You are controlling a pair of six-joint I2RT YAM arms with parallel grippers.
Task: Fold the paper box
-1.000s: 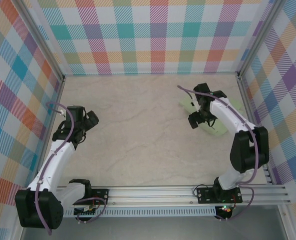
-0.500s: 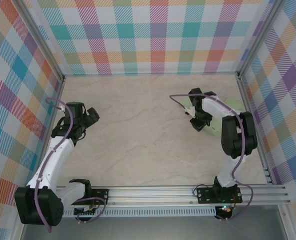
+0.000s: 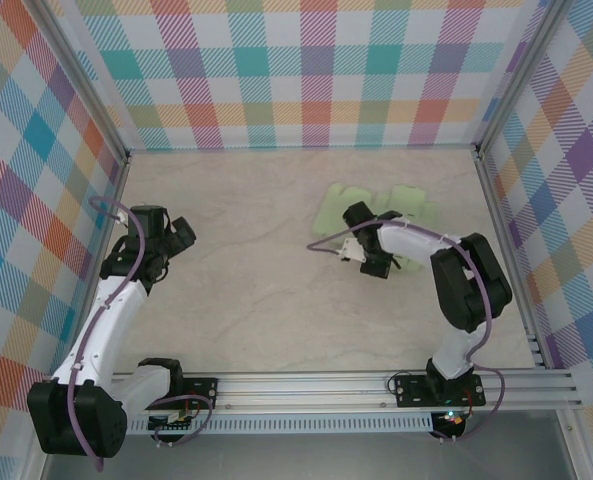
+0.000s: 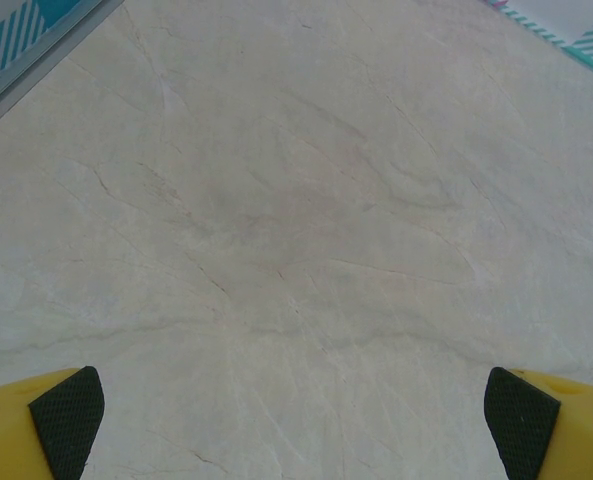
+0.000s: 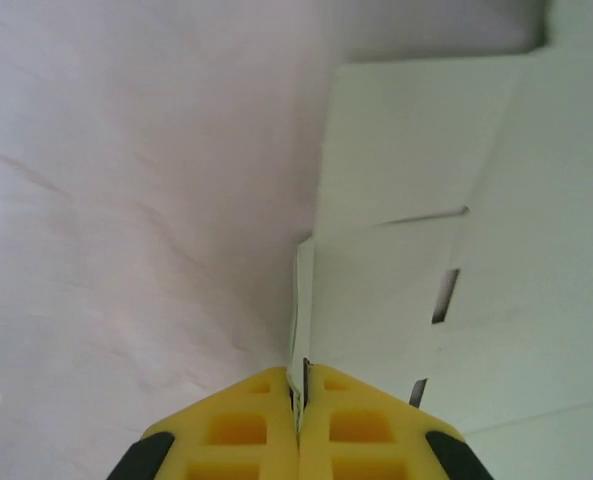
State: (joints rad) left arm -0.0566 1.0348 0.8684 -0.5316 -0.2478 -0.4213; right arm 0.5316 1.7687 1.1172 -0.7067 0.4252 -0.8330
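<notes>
Card, pale green and cut with flaps and slots, makes up the paper box (image 3: 408,203), which lies spread open as a sheet on the far right part of the table (image 3: 256,290). The top view shows rounded flaps along the sheet's far edge.

The right gripper (image 3: 361,248) sits low over that same far right part of the table, at the sheet's near edge. In the right wrist view its yellow fingers (image 5: 241,425) are clenched together on a thin edge of the paper box (image 5: 426,250), which rises edge-on from between the tips of the right gripper (image 5: 298,385).

The left gripper (image 3: 176,240) is over the table's left side, well apart from the sheet. Its wrist view shows the left gripper (image 4: 296,410) released, black pads (image 4: 68,420) spread wide above bare table (image 4: 296,200).
</notes>
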